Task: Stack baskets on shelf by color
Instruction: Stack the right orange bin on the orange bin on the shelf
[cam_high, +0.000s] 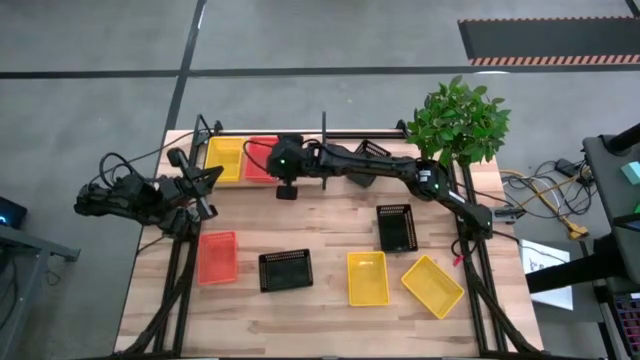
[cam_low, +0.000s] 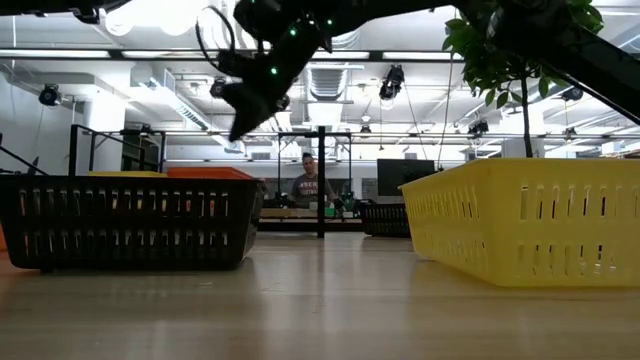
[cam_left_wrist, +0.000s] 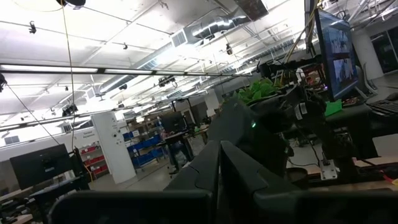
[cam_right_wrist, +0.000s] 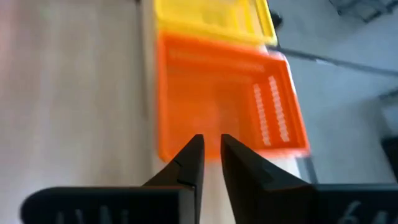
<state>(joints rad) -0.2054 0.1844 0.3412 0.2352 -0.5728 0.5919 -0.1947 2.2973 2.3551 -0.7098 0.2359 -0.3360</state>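
My right gripper hangs over the back of the table, just at the near edge of the orange basket that sits on the shelf. My fingers stand narrowly apart with nothing between them. A yellow basket lies touching that orange one on the shelf, on its left side, and a black basket rests farther right on the table, partly hidden by my arm. My left gripper waits raised at the table's left edge, its fingers pressed together and empty. Down on the table lie an orange basket, a black one, a yellow one, a second yellow one turned askew, and another black one. A plant stands at the back right corner.
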